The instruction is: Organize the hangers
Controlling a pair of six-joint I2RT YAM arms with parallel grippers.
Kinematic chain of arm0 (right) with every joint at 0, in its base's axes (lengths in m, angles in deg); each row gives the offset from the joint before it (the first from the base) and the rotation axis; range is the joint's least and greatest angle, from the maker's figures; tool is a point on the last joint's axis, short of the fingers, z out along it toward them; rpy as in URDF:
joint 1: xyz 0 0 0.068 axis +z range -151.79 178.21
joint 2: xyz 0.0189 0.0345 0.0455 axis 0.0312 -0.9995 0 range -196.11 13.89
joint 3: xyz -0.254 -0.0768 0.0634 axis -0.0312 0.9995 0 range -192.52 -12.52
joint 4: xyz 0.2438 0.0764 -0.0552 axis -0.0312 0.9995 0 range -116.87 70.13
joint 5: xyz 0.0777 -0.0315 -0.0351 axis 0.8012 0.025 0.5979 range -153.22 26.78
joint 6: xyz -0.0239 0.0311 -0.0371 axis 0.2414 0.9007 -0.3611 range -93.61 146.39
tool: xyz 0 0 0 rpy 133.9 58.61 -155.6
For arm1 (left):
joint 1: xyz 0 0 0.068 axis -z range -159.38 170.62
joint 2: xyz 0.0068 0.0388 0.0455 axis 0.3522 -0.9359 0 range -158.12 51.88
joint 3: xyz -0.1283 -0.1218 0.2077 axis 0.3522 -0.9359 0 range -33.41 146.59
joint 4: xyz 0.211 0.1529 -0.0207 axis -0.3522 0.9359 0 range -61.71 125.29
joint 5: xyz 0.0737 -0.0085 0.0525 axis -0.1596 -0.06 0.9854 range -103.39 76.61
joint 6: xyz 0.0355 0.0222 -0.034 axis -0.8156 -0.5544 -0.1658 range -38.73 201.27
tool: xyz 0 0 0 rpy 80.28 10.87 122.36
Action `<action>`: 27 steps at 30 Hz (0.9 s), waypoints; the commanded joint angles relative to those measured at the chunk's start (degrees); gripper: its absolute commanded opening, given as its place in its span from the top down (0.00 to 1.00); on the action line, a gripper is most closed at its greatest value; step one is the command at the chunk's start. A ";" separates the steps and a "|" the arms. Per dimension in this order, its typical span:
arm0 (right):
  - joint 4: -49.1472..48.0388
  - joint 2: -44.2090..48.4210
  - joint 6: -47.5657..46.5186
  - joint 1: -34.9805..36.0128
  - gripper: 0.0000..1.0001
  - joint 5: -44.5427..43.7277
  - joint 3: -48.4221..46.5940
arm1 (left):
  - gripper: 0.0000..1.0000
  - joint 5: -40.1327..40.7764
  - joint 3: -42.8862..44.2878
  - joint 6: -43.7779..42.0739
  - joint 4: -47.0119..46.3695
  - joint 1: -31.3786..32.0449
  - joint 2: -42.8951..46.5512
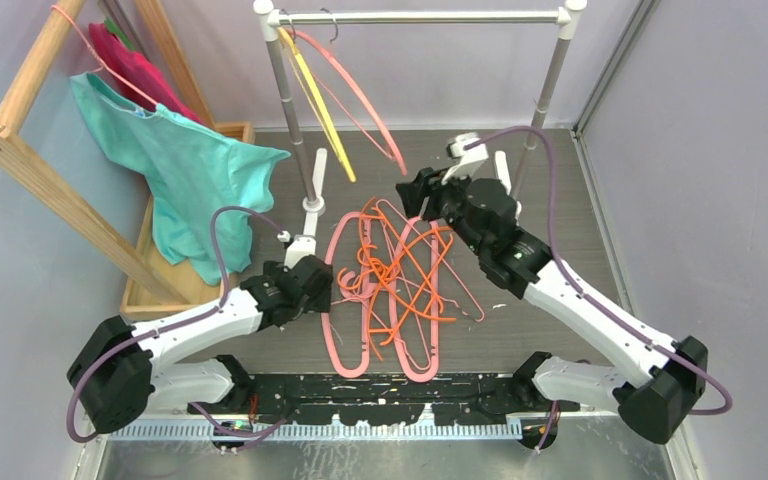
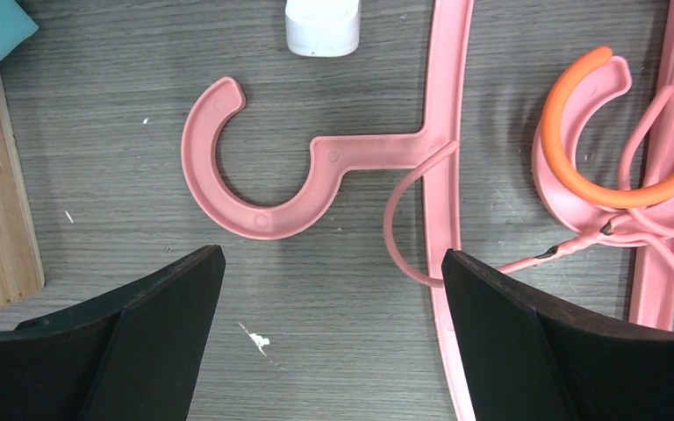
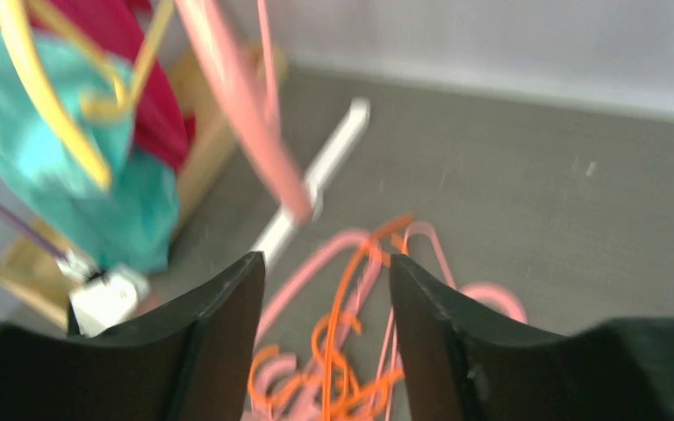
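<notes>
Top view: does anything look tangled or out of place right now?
Yes. The table hangers lie in a knotted pink-and-orange heap, arms crossing. On the rail, a yellow hanger and a pink hanger hang slanted, not straight down.

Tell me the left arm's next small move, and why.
Probably ease the left gripper forward and down over the pink hanger's hook, then close: the jaws stand open and empty, and the hook lies flat on the table just ahead, apart from the orange hanger.
</notes>
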 commanded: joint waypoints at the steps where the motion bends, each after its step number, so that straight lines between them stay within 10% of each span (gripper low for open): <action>1: 14.99 -5.34 -3.51 2.33 0.45 5.81 2.08 | 0.02 0.31 2.72 -0.74 -2.95 -0.25 -0.52; 27: 11.43 -17.91 -2.49 10.58 0.50 8.44 17.54 | 0.02 -0.49 2.56 0.75 -3.90 -0.20 -4.29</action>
